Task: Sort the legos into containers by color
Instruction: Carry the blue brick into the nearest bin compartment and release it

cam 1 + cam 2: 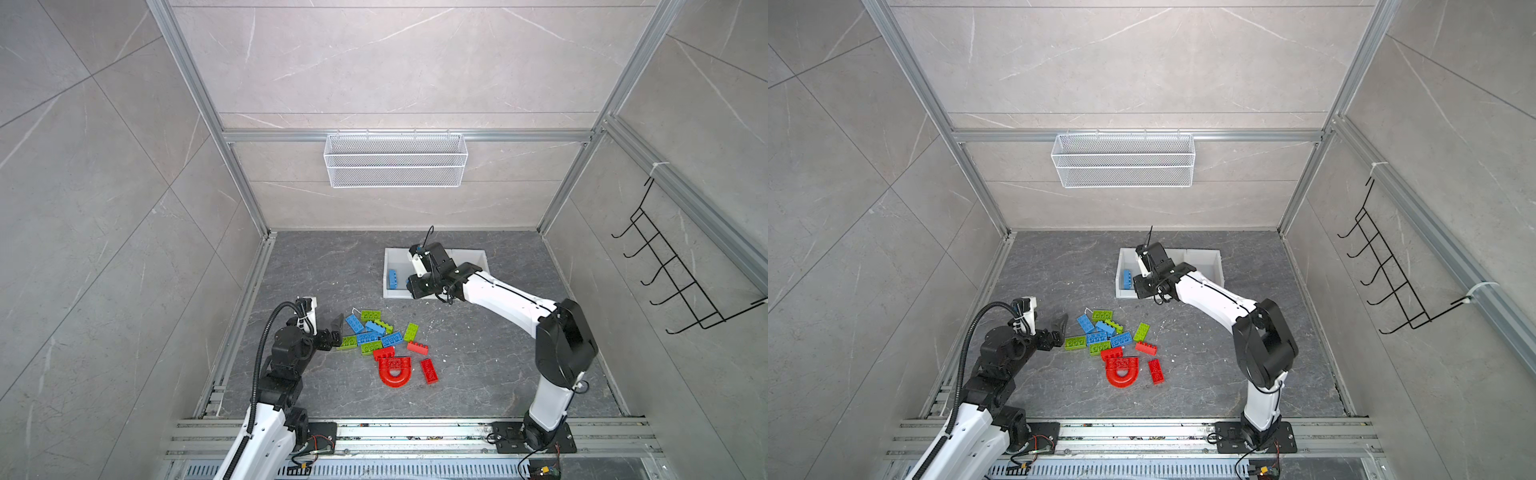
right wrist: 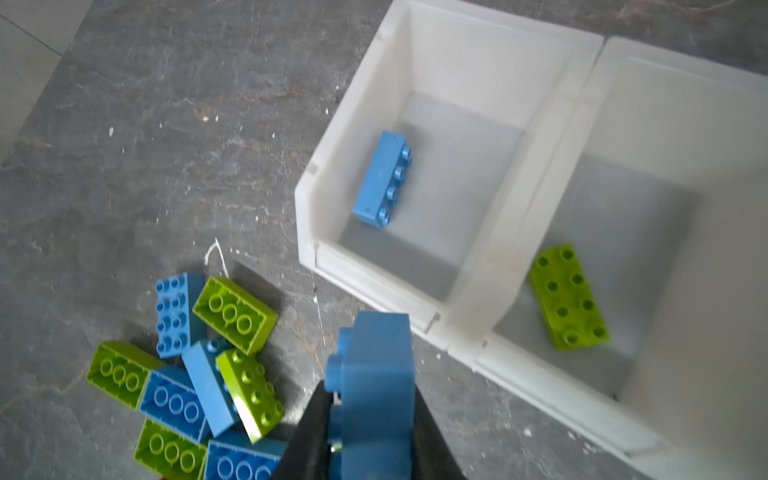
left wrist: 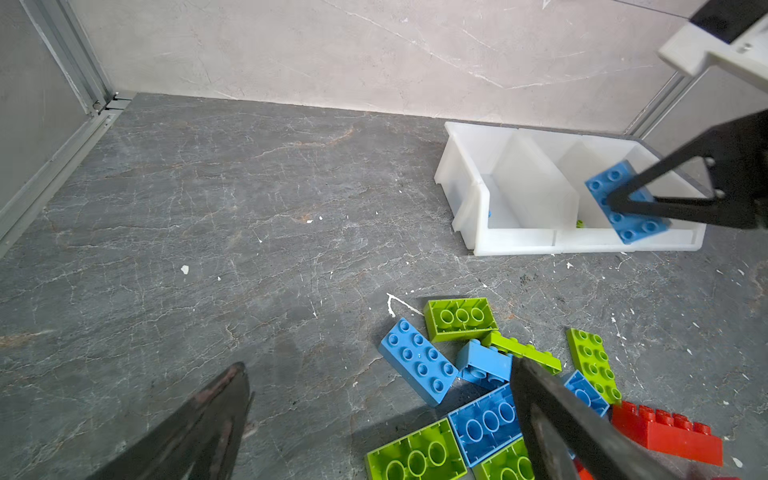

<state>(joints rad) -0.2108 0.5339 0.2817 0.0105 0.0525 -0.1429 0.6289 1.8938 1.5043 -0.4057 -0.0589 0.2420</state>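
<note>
Our right claw point(image 2: 370, 399) is clenched on a blue brick point(image 2: 374, 365) and hangs over the near edge of the white bins point(image 3: 519, 243). It is by the end bin, where a second blue brick point(image 2: 382, 180) lies on its side. In the middle bin beside it we see a green brick point(image 2: 567, 297) lying studs up.

Our left claw point(image 3: 378, 368) is spread wide and grasps nothing. It is low over the bench point(image 1: 311, 270), at the left edge of the loose pile point(image 1: 374, 332) of blue and green bricks. A red arch point(image 1: 394, 372) and three red bricks point(image 1: 429, 370) lie just on the near side of that pile.
</note>
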